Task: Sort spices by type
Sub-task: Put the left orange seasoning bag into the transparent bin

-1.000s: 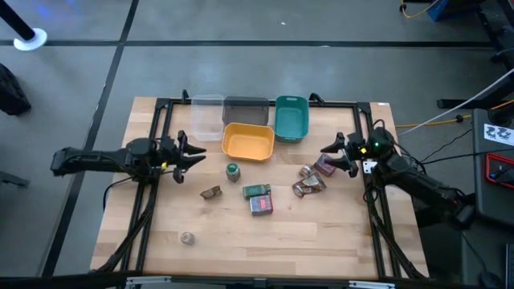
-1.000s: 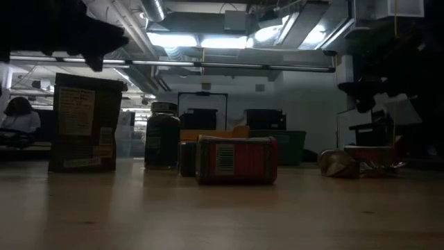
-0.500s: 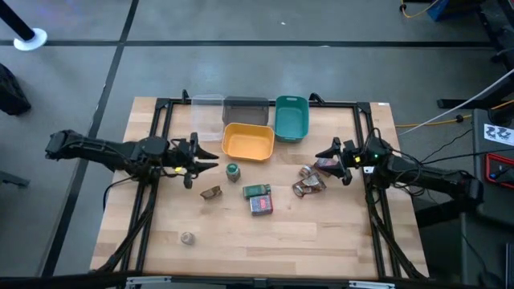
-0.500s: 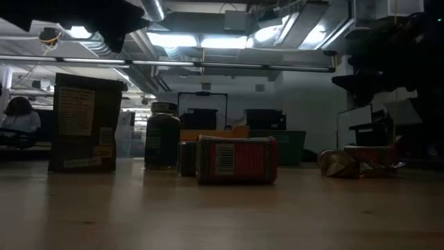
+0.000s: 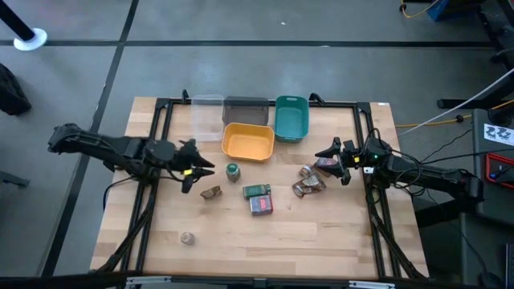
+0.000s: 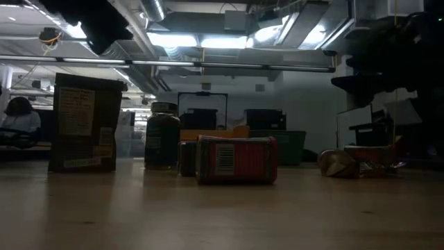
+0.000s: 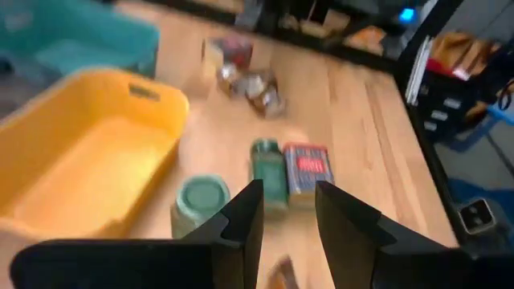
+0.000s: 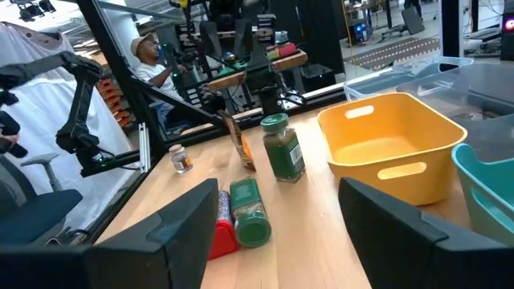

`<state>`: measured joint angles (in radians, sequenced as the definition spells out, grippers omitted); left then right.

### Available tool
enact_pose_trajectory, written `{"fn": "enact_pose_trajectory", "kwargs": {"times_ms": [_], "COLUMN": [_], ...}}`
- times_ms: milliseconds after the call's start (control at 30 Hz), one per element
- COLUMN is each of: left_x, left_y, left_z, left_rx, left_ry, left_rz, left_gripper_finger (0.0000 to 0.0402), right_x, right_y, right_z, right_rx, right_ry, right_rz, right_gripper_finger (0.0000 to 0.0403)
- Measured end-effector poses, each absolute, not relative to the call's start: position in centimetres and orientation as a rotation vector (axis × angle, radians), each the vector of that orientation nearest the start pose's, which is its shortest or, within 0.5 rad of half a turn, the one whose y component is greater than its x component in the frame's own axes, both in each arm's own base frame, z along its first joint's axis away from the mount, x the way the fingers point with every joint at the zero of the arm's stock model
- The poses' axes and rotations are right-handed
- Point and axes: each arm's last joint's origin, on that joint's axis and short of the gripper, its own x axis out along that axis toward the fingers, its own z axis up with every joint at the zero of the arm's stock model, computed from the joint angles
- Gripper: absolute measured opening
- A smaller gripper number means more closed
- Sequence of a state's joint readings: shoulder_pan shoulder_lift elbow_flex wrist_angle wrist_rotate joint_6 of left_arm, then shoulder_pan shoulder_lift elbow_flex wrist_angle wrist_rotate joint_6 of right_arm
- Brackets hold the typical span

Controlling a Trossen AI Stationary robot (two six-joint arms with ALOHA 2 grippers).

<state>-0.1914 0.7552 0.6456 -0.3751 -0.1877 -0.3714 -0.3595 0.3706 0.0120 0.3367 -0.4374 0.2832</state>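
Both grippers hang open and empty: the left gripper (image 5: 195,168) near a green-capped jar (image 5: 232,171) beside the yellow tray (image 5: 247,142), the right gripper (image 5: 336,158) over crinkly packets (image 5: 310,181). In the low view, a red box (image 6: 236,159) partly hides things behind it.

In the left wrist view we lose only the far left part of the yellow tray (image 7: 80,160) past the picture's edge, and motion blur smears the green-capped jar (image 7: 201,201), the red box (image 7: 308,170) and the crinkly packets (image 7: 253,87), so their labels cannot be read. In the low view the left gripper (image 6: 97,24) is a dark shape cut by the top edge; we cannot judge its fingers there. From above, the small round tin (image 5: 187,238) is too tiny to make out any detail.
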Motion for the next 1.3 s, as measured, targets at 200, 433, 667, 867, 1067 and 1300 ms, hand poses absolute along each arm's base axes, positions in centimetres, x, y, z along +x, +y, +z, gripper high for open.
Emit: {"fn": "enact_pose_trajectory", "kwargs": {"times_ms": [200,433,667,867,1067,1300], "left_x": [17.2,18.6,19.4,20.1,20.5,20.7], "left_y": [-3.8,-4.5,-4.6,-4.8,-4.9,-5.0], "left_z": [27.7,26.2,25.3,24.4,23.9,23.5], "left_rx": [-0.434,-0.682,-0.7,-0.735,-0.671,-0.591], "left_ry": [0.685,0.788,0.831,0.876,0.908,0.934], "left_rz": [0.138,0.198,0.234,0.275,0.257,0.228], "left_gripper_finger": [0.01,0.01,0.01,0.01,0.01,0.01], "right_x": [11.5,11.5,11.5,11.5,11.5,11.5], "right_y": [-3.0,-3.0,-3.0,-3.0,-3.0,-3.0], "right_z": [16.7,16.7,16.7,16.7,16.7,16.7], "right_rx": [0.293,0.293,0.293,0.293,0.293,0.293], "right_ry": [0.033,0.033,0.034,0.034,0.034,0.034], "right_rz": [0.074,0.074,0.074,0.074,0.074,0.074], "right_gripper_finger": [0.0257,0.0257,0.0257,0.0257,0.0257,0.0257]}}
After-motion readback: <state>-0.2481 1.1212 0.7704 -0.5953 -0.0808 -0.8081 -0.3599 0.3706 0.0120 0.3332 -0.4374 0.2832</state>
